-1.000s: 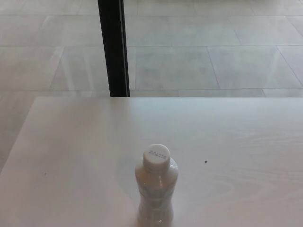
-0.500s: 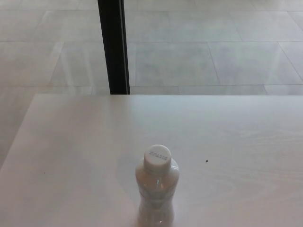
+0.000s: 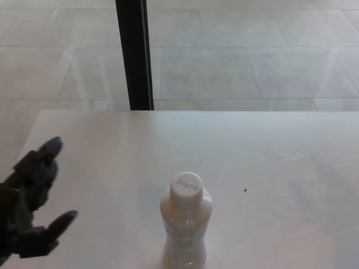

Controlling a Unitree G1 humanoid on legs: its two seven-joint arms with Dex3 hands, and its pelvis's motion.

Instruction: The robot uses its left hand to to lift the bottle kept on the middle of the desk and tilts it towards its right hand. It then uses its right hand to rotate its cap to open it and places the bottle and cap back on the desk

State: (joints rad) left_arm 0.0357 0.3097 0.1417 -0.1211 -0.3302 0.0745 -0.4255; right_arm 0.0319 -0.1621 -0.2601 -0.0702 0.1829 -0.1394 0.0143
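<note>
A clear plastic bottle (image 3: 185,227) with a white cap (image 3: 186,186) stands upright on the white desk (image 3: 269,157), near the lower middle of the head view. My left hand (image 3: 31,204) shows at the lower left edge, black, open, its fingers spread apart. It holds nothing and hovers well to the left of the bottle, apart from it. The bottle's base is cut off by the picture's bottom edge. My right hand does not show.
A black vertical post (image 3: 134,53) stands behind the desk's far edge, over a pale tiled floor (image 3: 252,50). A tiny dark speck (image 3: 245,190) lies on the desk to the right of the bottle.
My left hand has come into view at the lower left, open. The camera has tilted slightly, shifting the picture a little. The bottle stands as before.
</note>
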